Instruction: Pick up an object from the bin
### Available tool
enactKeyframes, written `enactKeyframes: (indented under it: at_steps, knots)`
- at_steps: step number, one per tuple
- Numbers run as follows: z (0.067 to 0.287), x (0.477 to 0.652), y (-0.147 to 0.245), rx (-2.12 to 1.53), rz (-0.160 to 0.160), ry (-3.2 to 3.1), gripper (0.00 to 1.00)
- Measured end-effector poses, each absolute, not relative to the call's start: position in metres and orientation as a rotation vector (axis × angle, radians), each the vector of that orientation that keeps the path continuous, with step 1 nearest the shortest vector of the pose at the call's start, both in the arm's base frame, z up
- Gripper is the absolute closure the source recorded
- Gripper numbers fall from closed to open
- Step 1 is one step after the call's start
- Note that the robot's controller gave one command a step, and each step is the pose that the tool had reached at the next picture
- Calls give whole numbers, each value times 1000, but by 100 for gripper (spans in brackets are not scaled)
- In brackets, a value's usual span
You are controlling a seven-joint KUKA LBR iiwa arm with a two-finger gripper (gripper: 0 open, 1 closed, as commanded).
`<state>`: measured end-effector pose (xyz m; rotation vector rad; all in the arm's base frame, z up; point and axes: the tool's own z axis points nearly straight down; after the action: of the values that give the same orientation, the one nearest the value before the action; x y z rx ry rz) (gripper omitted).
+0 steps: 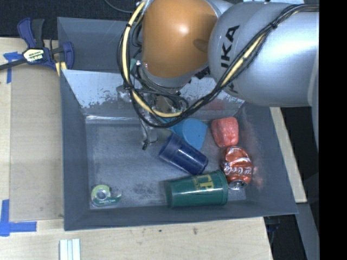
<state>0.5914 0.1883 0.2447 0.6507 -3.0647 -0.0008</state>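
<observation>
While the grey bin (73,145) holds six loose things, we find five crowded to its right: a dark blue cup (182,153), a light blue rounded piece (193,131), a pink block (225,130), a crushed red can (237,168), a green can (196,191); a tape roll (103,195) lies alone near the front left corner; the gripper (147,140) hangs just left of the cup, open or closed we cannot tell; the cup lies on its side, long axis running upper left to lower right; bare floor spreads leftward.
</observation>
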Motion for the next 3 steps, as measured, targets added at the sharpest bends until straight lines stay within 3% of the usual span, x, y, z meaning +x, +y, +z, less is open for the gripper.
enactKeyframes:
  at_steps: [1, 2, 3]
  knots:
    - [261, 593, 188, 600, -2, -3085, 0]
    - [247, 596, 193, 468, -3, -3110, 0]
    - [296, 610, 213, 580, -2, -3088, 0]
